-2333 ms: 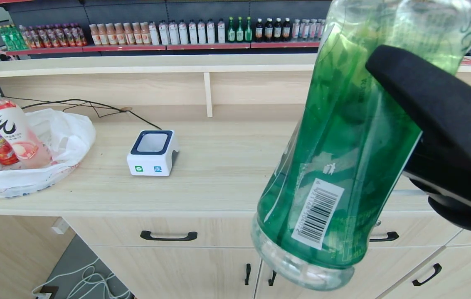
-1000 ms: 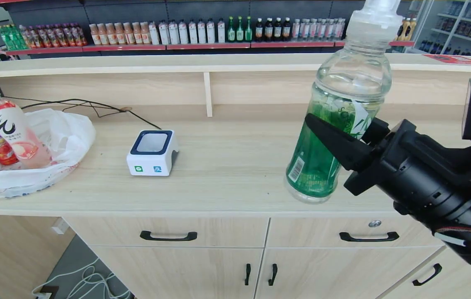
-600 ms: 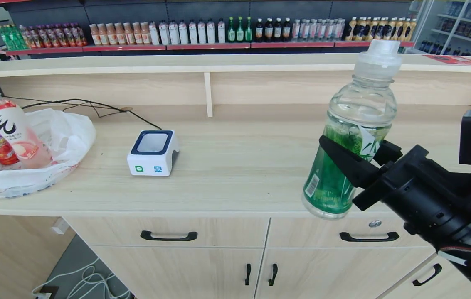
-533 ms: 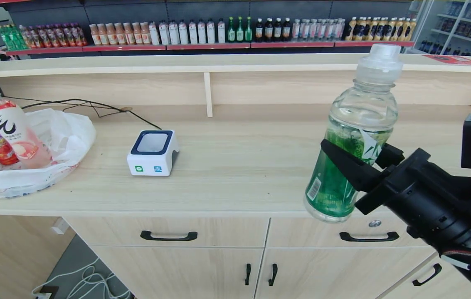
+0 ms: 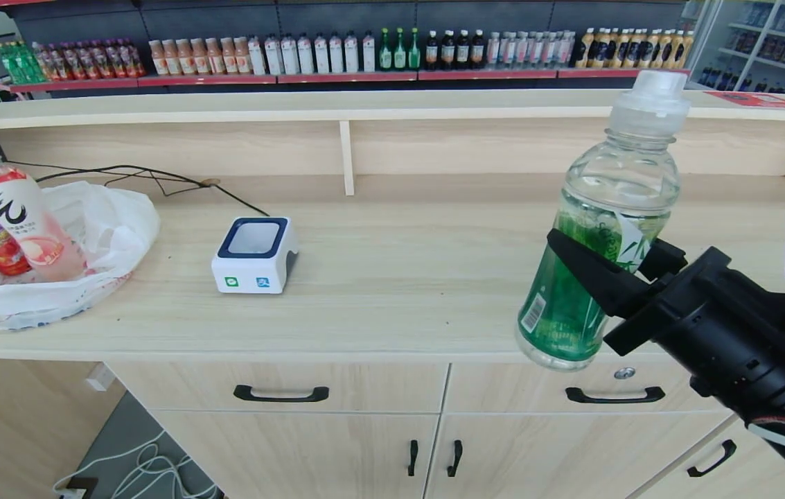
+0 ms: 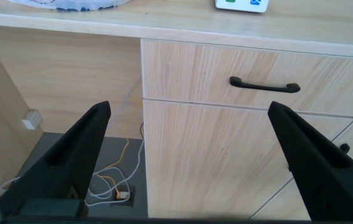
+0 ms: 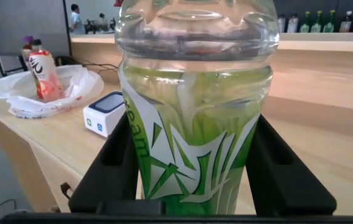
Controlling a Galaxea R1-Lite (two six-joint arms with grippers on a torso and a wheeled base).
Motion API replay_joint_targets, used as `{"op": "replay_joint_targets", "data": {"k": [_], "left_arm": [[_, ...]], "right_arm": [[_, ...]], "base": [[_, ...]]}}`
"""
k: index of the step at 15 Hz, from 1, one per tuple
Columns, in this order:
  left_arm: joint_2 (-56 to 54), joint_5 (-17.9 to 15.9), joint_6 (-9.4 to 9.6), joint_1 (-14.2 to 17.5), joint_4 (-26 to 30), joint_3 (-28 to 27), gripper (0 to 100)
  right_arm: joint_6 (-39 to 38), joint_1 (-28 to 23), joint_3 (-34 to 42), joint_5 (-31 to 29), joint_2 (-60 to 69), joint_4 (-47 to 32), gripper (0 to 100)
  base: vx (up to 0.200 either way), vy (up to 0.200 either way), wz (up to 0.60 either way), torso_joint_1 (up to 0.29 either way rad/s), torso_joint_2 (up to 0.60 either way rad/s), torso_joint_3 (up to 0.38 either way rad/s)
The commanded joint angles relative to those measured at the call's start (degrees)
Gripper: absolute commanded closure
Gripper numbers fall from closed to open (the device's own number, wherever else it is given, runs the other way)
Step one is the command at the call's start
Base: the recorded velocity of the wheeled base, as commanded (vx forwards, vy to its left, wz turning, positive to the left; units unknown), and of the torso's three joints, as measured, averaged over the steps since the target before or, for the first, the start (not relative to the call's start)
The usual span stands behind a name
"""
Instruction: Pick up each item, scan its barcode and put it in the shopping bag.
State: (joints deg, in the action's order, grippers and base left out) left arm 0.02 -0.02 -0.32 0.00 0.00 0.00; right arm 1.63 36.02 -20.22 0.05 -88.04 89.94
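My right gripper [image 5: 624, 267] is shut on a green-labelled clear bottle [image 5: 596, 229] with a white cap, held upright above the counter's front right edge; its barcode [image 5: 533, 313] faces left. The right wrist view has the same bottle [image 7: 195, 124] squeezed between the black fingers [image 7: 111, 165]. The white barcode scanner [image 5: 253, 255] sits mid-counter, far left of the bottle. A white shopping bag [image 5: 53, 249] lies at the left end with two bottles [image 5: 18, 215] in it. My left gripper [image 6: 188, 155] hangs open below counter height in front of the cabinet drawers.
A raised back ledge [image 5: 364, 111] runs behind the wooden counter [image 5: 399, 277], with shelves of drinks beyond. A black cable [image 5: 156, 177] runs from the scanner toward the back left. Drawers and doors with black handles [image 5: 281, 395] sit below.
The right gripper carried the bottle away from close to the head camera, down and to the right. In the last half second it drifted slightly further right.
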Motion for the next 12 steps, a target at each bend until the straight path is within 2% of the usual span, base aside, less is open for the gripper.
{"op": "replay_joint_targets", "data": {"k": [1, 12], "left_arm": [[-0.02, 0.02, -0.03, 0.0, 0.0, 0.0, 0], [-0.02, 0.02, -0.03, 0.0, 0.0, 0.0, 0]], "right_arm": [[-0.05, 0.01, 0.27, -0.05, 0.24, 0.06, 100], [-0.4, -0.78, -1.75, 0.04, -4.95, 0.06, 100]], "base": [[0.0, 0.0, 0.0, 0.0, 0.0, 0.0], [0.0, 0.2, 0.0, 0.004, 0.0, 0.003]]}}
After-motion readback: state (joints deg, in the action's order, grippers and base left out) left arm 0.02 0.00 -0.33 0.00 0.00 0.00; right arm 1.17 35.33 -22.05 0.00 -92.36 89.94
